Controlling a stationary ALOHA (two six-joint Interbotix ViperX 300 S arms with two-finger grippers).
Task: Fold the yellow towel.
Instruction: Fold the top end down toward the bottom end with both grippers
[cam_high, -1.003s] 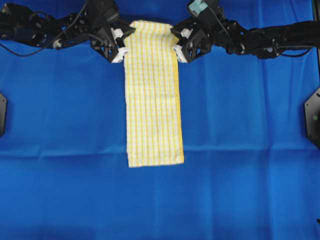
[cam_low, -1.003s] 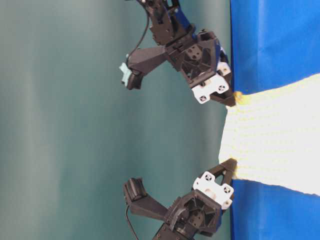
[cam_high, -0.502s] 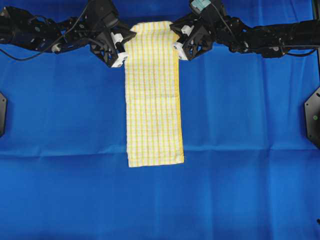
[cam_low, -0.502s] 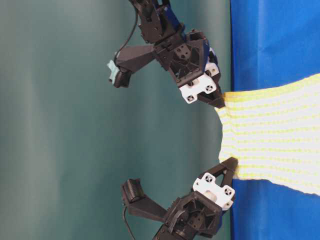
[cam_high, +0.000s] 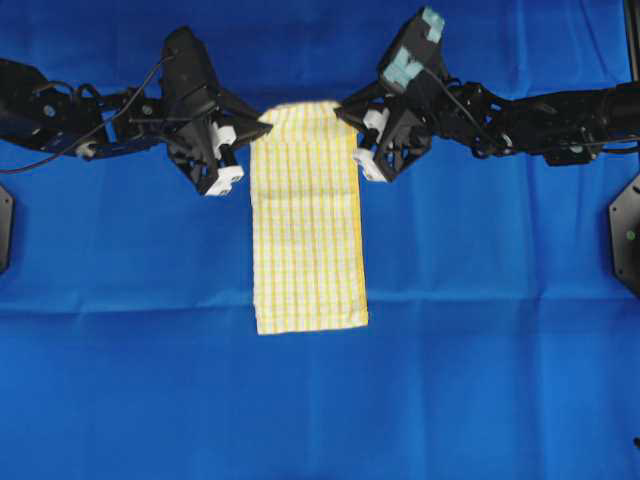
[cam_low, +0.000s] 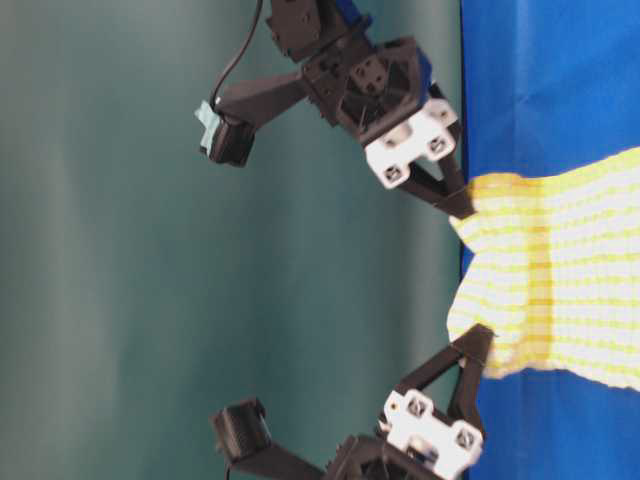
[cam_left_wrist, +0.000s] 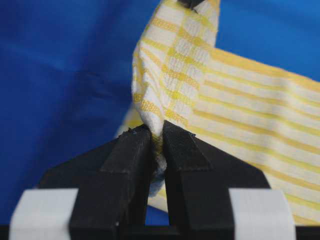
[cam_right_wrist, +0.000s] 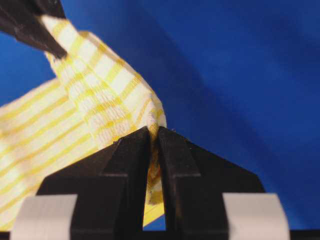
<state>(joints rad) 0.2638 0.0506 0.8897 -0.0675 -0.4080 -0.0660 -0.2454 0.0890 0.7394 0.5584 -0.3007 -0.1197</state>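
Two grippers meet our eye at the far end of the yellow towel (cam_high: 306, 225), one at each corner. We see the left gripper (cam_high: 262, 127) with its jaws pressed nearly together on the towel's far left corner, and the right gripper (cam_high: 343, 110) pinching the far right corner the same way. From the left wrist view, we find the two black fingers (cam_left_wrist: 127, 165) of that gripper almost meeting, with only a thin bunch of checked cloth squeezed between them and rising above their tips. From the right wrist view we see the same: the dark fingers (cam_right_wrist: 131, 165) leave only a slim gap, filled by a fold of the towel, which stretches away to the upper left toward the other gripper's tip.

We see the towel as a long narrow strip lying on the blue cloth (cam_high: 480, 380) that covers the surface, running from the grippers down toward the near side in the overhead view, with its near end flat and squared and a solid yellow edge along its right side. At table level, we see the gripped end lifted off the cloth and sagging a little between the two grippers, while the rest rests flat. Both arms reach in from opposite sides, well apart at their bases.
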